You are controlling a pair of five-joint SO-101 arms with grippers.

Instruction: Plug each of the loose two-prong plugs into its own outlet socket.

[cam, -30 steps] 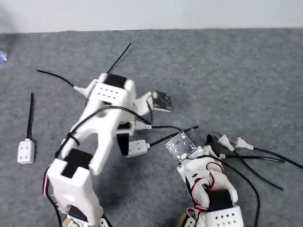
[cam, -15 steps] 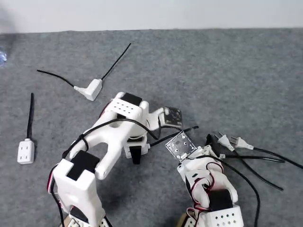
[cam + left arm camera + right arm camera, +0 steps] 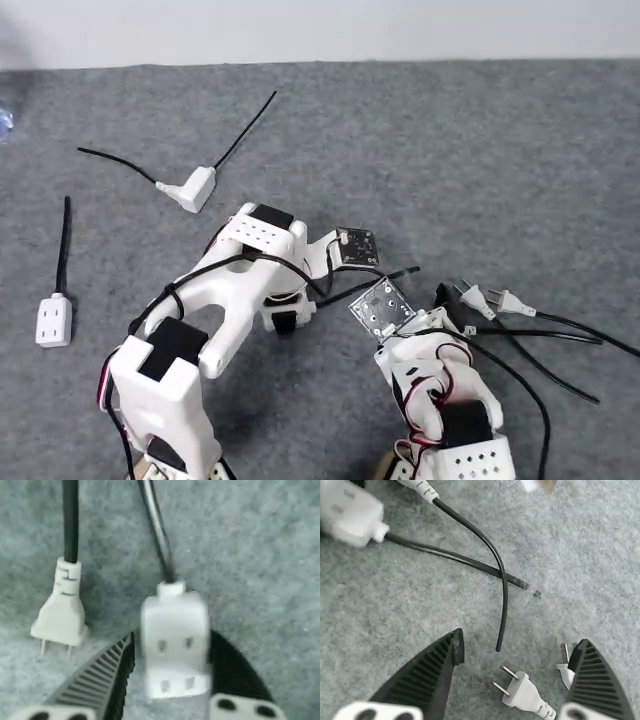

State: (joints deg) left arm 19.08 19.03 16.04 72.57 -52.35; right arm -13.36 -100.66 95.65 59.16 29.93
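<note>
A grey, felt-like tabletop (image 3: 520,160) runs up to a pale wall along the top of the high view. At the far left, halfway down, lies a white spare socket block (image 3: 54,320), its black cord running straight up the frame. To its upper right sits a white angled cord end (image 3: 190,188), with thin black cords leaving it to the left and to the upper right; what kind of fitting it is cannot be told.

The left arm (image 3: 235,290) rises from the lower left corner and bends over the middle of the frame. In its wrist view the left hand (image 3: 171,636) is still well open and closing on the outlet socket (image 3: 175,650), with one finger off each side. The socket's two pairs of slots face the camera and its black cord leaves toward the top of that frame. At the left of the same frame lies a white two-prong plug (image 3: 60,622), just beside the socket but apart from it, prongs pointing down the frame.

The right arm (image 3: 440,395) stands at the lower right of the high view. The right hand (image 3: 517,640) is spread wide and holds nothing, hovering over the tabletop and a loose black cord end (image 3: 499,645). Right of centre in the high view, an inner plug (image 3: 470,295) and an outer plug (image 3: 505,300) lie side by side, their black cords trailing to the right edge.
</note>
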